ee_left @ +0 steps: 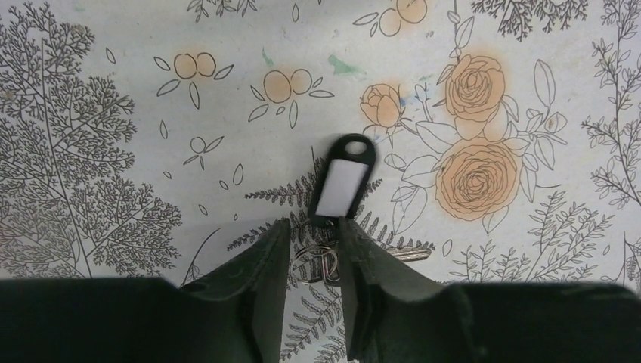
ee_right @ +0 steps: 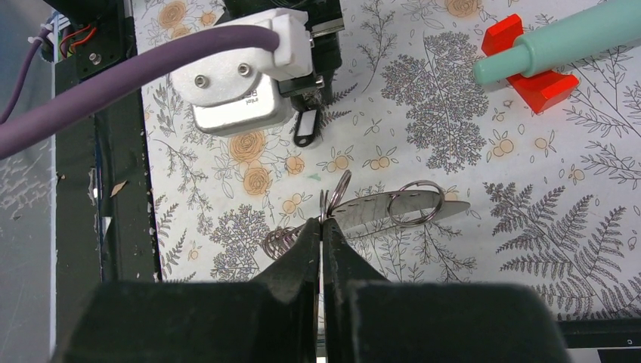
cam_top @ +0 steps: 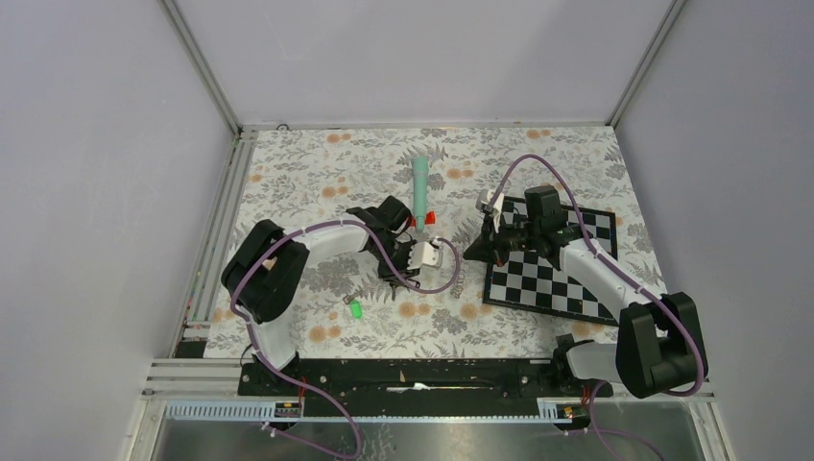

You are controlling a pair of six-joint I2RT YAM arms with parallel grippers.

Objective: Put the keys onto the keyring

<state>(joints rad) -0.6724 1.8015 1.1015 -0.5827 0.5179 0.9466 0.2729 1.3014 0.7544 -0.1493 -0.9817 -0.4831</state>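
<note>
Chessboard (cam_top: 552, 274): black-and-white, flat on floral cloth (cam_top: 317, 173), skewed to the cloth's edges. Teal stick (cam_top: 420, 187): well left of chessboard, lying down. Its red base (cam_top: 429, 219) is about level with the chessboard's far corner, and the thick end points farther back.

Nothing I can read; print on white camera housing (ee_right: 234, 94) ahead-left of my right gripper (ee_right: 321, 234) is too small.

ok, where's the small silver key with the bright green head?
Top view, left half: the green-headed key lies on the floral tablecloth, between the left gripper and the near edge, beside the left arm.
</note>
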